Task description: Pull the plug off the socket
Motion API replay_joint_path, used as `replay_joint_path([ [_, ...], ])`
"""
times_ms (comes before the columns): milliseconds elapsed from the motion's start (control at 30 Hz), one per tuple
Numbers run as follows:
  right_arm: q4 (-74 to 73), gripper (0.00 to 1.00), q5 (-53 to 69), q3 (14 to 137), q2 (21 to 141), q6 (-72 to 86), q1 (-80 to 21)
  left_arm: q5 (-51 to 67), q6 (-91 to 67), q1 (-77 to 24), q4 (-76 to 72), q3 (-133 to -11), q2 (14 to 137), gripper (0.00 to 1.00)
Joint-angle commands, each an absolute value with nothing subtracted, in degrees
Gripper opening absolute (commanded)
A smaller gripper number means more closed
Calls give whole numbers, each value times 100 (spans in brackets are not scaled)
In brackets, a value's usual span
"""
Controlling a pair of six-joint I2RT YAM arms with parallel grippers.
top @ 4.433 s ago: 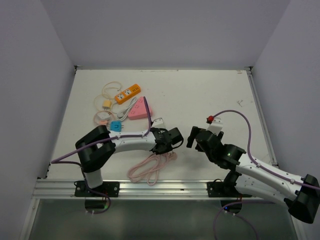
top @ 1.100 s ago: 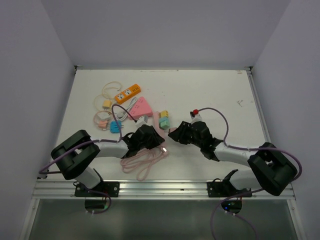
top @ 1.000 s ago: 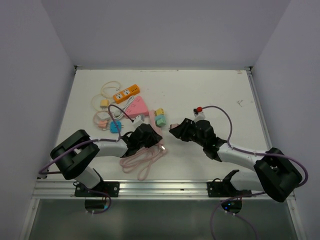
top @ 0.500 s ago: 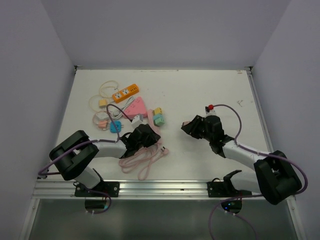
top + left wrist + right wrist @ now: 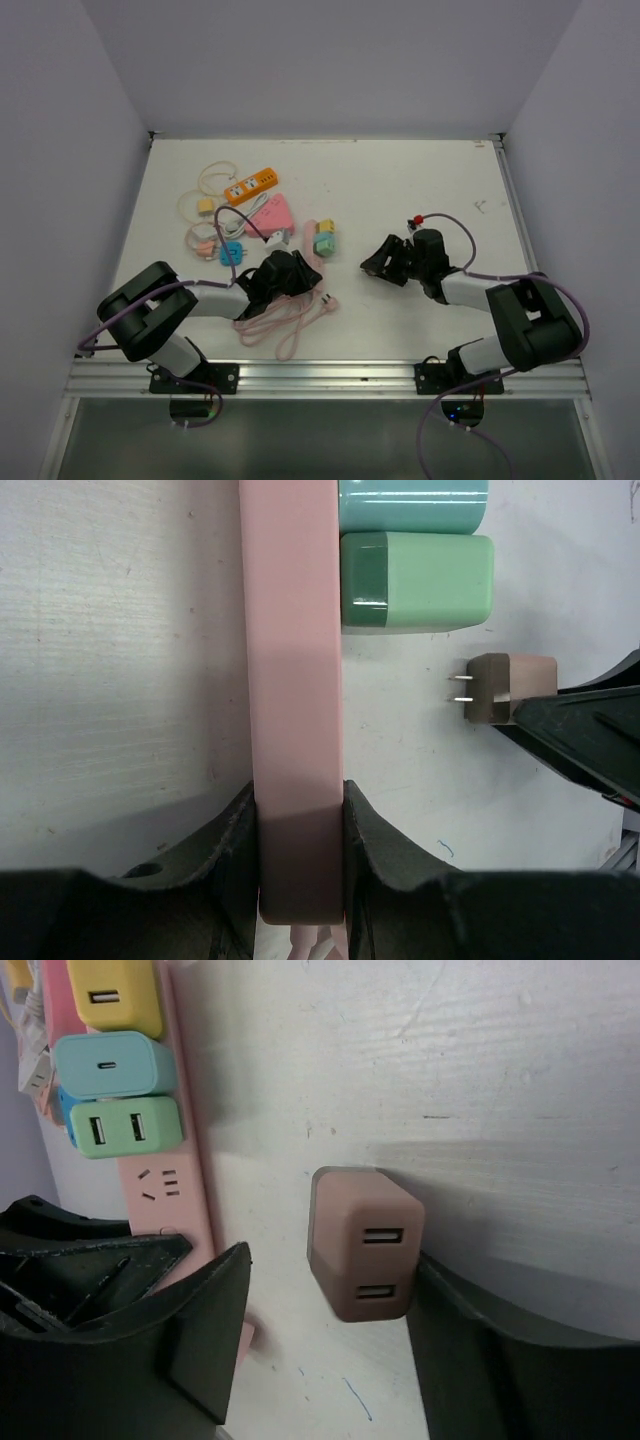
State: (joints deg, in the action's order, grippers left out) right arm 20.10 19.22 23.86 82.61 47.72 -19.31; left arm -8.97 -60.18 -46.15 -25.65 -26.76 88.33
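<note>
My left gripper (image 5: 298,830) is shut on the near end of the pink power strip (image 5: 290,680), which lies flat on the table; it shows in the top view (image 5: 290,272). Green (image 5: 420,580) and teal (image 5: 415,505) chargers are still plugged into the strip. The brown USB plug (image 5: 365,1245) lies free on the table to the right of the strip, its prongs (image 5: 460,688) bare and pointing at it. My right gripper (image 5: 328,1305) is open around the plug, which touches only the right finger (image 5: 480,1340). It sits at centre right in the top view (image 5: 380,262).
A yellow charger (image 5: 113,995) is also in the strip. The strip's pink cord (image 5: 290,318) coils near the front. An orange power strip (image 5: 252,186), a pink triangular socket (image 5: 272,215), a blue adapter (image 5: 232,252) and loose cables lie at the back left.
The right gripper has drawn away to the right from the strip, taking the brown plug off it, and has sunk towards the table. The left gripper and strip shifted slightly.
</note>
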Motion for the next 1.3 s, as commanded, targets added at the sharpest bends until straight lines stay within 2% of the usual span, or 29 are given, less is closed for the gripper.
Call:
replay_joint_path([
  [0,1533,68,1785,2504,7885,4475,-1854,-862,-5484,-4597,-2109,-2461,9009,0],
  [67,1249,78,1479,2522,7726,4386,-1846,-818,-5467,-4597,-2144,-2478,9026,0],
  [167,626,87,1065,2601,7436,4298,-1837,-800,-5449,-4597,-2162,-2479,9053,0],
  [300,-365,94,152,2768,7059,4237,-1828,-765,-5432,-4605,-2223,-2435,9009,0],
  [467,-843,95,236,3216,6742,3894,-1846,-729,-5397,-4597,-2276,-2417,9009,0],
  [667,-362,95,983,3445,6662,4060,-1951,-703,-5396,-4597,-2294,-2417,9035,0],
  [967,808,95,1415,4078,7856,4561,-2820,-668,-5405,-4605,-2320,-2391,9018,0],
  [1267,1476,93,1679,4684,9192,4922,-3067,-668,-5405,-4597,-2347,-2355,8982,0],
])
